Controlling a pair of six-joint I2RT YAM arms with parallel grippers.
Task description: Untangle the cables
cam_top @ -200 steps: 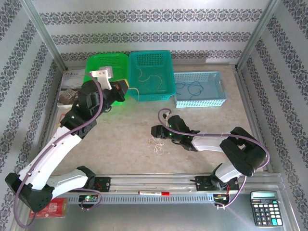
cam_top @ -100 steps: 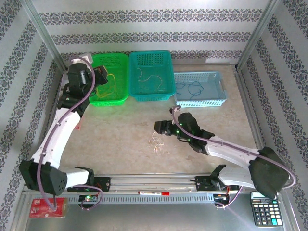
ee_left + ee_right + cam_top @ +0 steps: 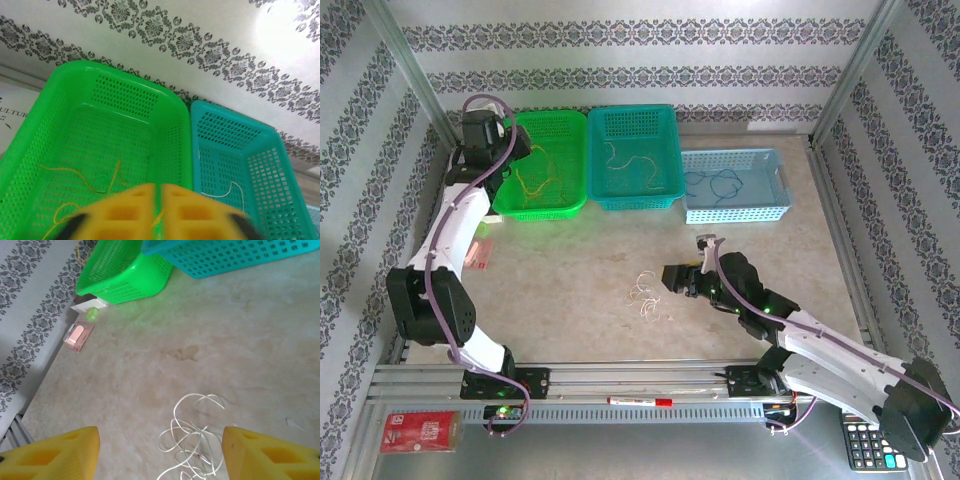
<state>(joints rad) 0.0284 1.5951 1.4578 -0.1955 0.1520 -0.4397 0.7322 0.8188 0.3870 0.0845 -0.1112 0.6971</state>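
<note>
Top external view: left tool (image 3: pixel 159 189) has swung over green basket (image 3: pixel 545 210), jaw state indeterminate; 1 yellow-green cable (image 3: pixel 75 172) lies inside. Right tool (image 3: pixel 670 278), wide open, empty, faces white cables (image 3: pixel 645 298).

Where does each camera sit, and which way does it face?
Top external: above and behind the arms, looking down on the table; left gripper at the green basket, right gripper beside the white cables.
Left wrist: over the green basket, facing the back wall; own yellow fingers at bottom.
Right wrist: low over the table, facing the white cables; own fingers in bottom corners.
Shared: green basket and teal basket, all three.
</note>
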